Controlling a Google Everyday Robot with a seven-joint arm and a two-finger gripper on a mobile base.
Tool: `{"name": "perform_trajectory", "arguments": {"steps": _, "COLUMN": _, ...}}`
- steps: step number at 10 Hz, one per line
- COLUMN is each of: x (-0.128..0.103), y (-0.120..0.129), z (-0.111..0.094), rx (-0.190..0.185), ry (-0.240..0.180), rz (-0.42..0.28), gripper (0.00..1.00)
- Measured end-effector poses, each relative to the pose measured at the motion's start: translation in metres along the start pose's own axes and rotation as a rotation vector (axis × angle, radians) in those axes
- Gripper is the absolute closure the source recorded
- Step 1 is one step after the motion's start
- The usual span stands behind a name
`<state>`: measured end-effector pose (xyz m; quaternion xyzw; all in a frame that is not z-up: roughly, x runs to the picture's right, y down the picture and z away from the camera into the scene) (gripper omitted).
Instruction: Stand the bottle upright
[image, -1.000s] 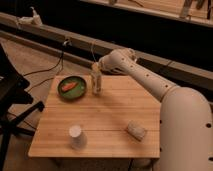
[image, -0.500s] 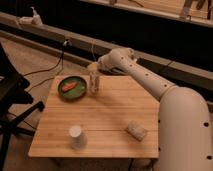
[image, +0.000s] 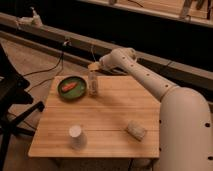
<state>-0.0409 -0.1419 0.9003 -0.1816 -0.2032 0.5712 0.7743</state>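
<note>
A dark wall and a long ledge run behind a small wooden desk (image: 107, 117). On the desk, the bottle (image: 92, 83) stands upright toward 11 o'clock, just beside a green plate (image: 72, 89) holding something orange. A white cup (image: 76, 136) sits at 7 o'clock and a pale block (image: 135, 130) at 5 o'clock. The arm reaches in from 3 o'clock, and the pincer (image: 94, 66) sits at the bottle's cap; whether it grips or has let go cannot be told. The uprighting looks essentially done. To finish well, the fingers should part fully before any lift, then rise straight up, avoiding a sideways brush that would tip the slim bottle toward the plate.
</note>
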Motion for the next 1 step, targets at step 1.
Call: {"name": "perform_trajectory", "arguments": {"steps": 1, "x": 0.0004, "y": 0.0009, "z": -0.0006, "rx": 0.001, "ry": -0.011, "rz": -0.002, "gripper": 0.68}}
